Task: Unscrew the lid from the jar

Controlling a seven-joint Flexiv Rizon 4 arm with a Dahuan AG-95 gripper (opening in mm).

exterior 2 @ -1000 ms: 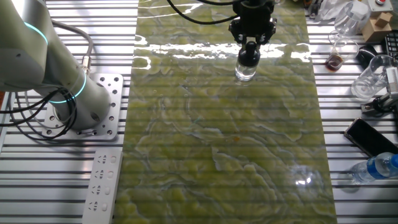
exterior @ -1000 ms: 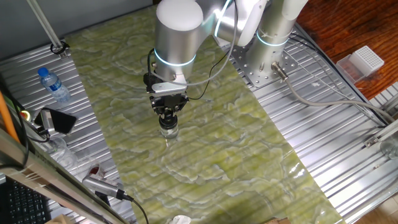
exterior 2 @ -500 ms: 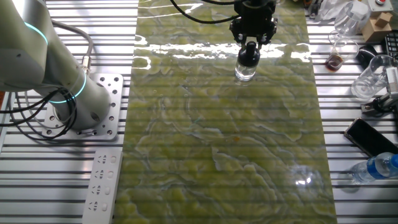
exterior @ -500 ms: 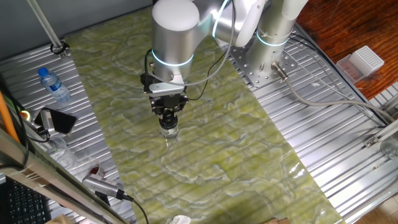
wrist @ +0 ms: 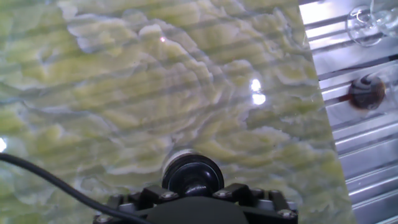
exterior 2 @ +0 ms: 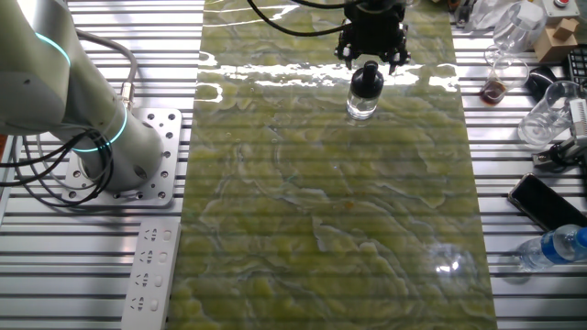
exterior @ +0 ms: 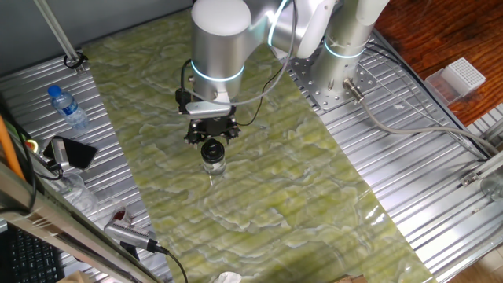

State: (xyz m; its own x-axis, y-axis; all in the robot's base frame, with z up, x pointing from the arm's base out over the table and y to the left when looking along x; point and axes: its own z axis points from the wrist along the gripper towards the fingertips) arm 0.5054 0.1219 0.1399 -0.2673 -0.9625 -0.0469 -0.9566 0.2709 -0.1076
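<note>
1. Green, wavy-patterned mat [exterior: 259, 157] covers the middle of a ribbed metal table [exterior: 424, 173] in one fixed view. The jar [exterior: 213, 163] stands upright on the mat, near its middle. The black lid [exterior: 212, 149] sits on top of it. The gripper [exterior: 211, 138] hangs right over the lid, and its fingers look spread to each side, not squeezing it. A water bottle [exterior: 68, 109] lies well apart on the left.

2. From the other fixed view, the jar [exterior 2: 363, 99] stands near the far end of the mat [exterior 2: 330, 211]. The lid [exterior 2: 366, 77] is on it. The gripper [exterior 2: 371, 53] sits just above, with its jaws apart and a gap on both sides of the lid. A phone [exterior 2: 548, 202] lies far off to the right.

3. The hand view looks down at the lid [wrist: 193, 176], round and dark, just in front of the gripper body. The fingertips are not shown here, so this view cannot tell how wide they are.

4. The lid looks still on, so I think the unscrewing is not finished. If the fingers close off-center, they could tip the small jar. Nothing holds the jar, so it may just spin with the lid.
</note>
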